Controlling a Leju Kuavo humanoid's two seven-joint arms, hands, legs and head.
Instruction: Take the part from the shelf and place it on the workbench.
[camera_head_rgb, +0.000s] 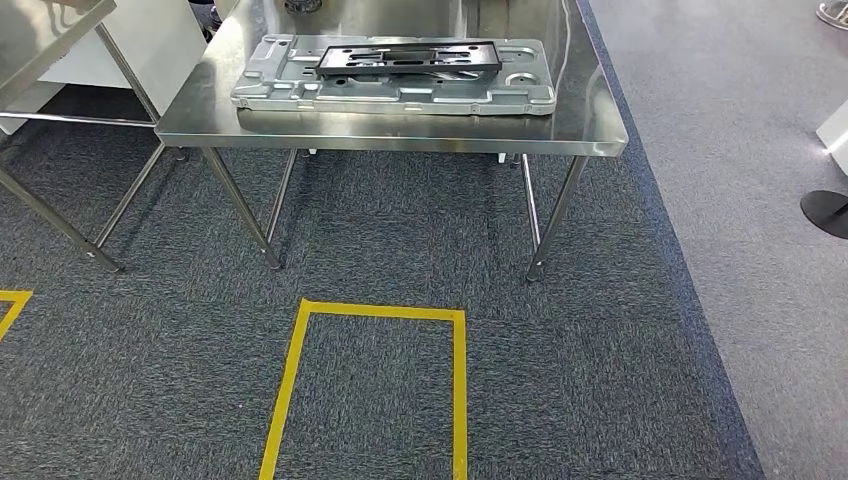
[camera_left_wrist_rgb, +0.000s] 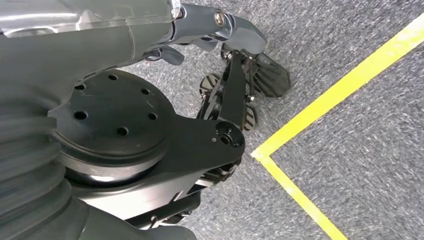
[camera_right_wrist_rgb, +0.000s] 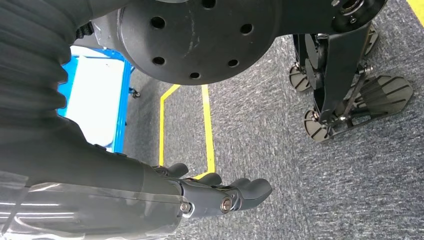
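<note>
Dark grey, speckled carpet covers the floor (camera_head_rgb: 600, 400), with a rectangle of yellow tape (camera_head_rgb: 370, 313) laid just short of a stainless-steel bench (camera_head_rgb: 400, 130) on thin tubular legs. On the brushed metal top lies the part (camera_head_rgb: 395, 75): a flat, pale grey plate, likely cast metal, with raised ribs, pockets and round bosses, and a black rectangular frame (camera_head_rgb: 410, 57) resting on top of it. Its long axis runs left to right across the bench, parallel to the near edge, flat side down. A lighter, smoother grey floor strip (camera_head_rgb: 740, 150) borders the carpet to the right.

In the left wrist view the left hand (camera_left_wrist_rgb: 220, 25) hangs above the carpet beside a yellow tape corner (camera_left_wrist_rgb: 262, 154); its grey fingers (camera_left_wrist_rgb: 247, 37) curl slightly and hold nothing, though much of the hand is hidden at the frame's edge, so how far they are spread is hard to judge. In the right wrist view the right hand (camera_right_wrist_rgb: 220, 192) hangs likewise, its dark fingers (camera_right_wrist_rgb: 252, 190) extended, a little bent, apart and empty. A blue-and-white object (camera_right_wrist_rgb: 105, 100) stands on the floor behind it.
</note>
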